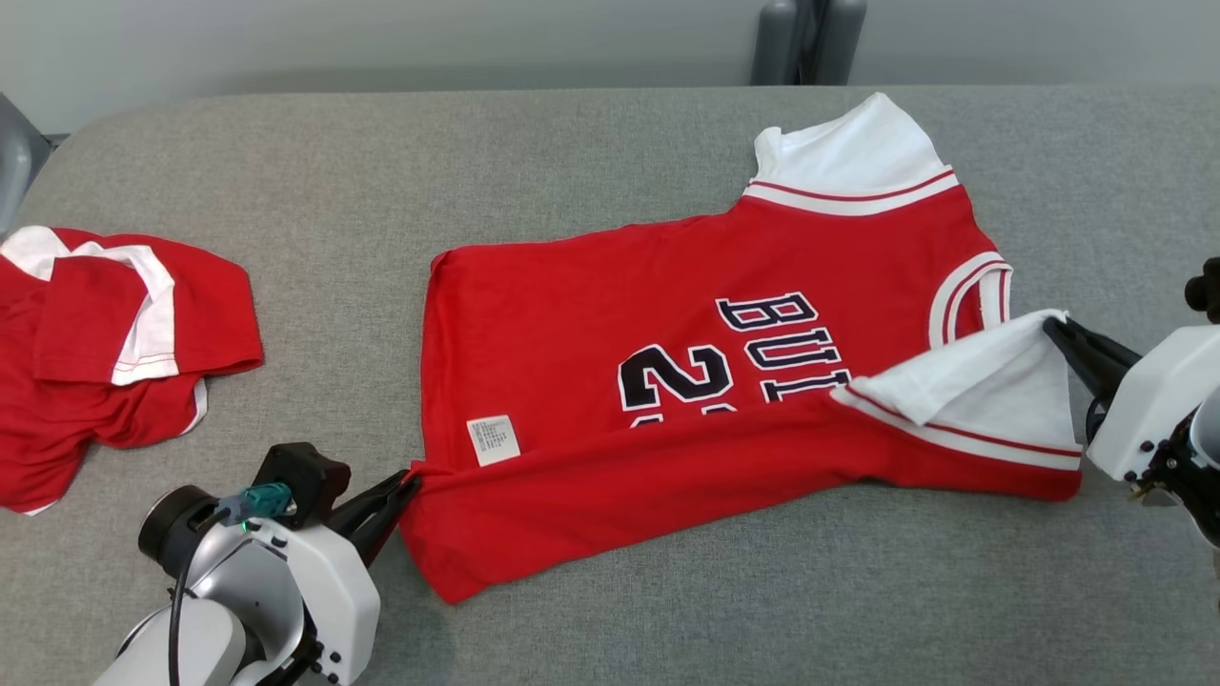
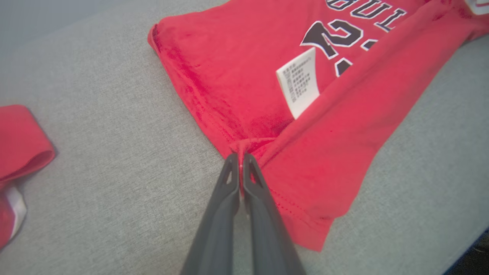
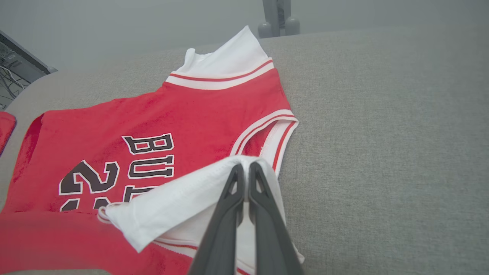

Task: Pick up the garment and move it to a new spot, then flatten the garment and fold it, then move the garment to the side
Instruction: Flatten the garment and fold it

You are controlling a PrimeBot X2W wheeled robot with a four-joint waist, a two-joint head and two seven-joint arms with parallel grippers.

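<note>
- Pinched fully shut at lower left, by the left jaws, on the red hem corner (image 2: pixel 248 147) of the shirt (image 1: pixel 667 314).
- Spread centre-right on the grey table (image 1: pixel 572 152); probably light, soft and limp, so best taken by corners and hems, both ends together.
- Clamped shut at the right edge, by the right jaws, on the white sleeve (image 3: pixel 183 202) tip.
</note>
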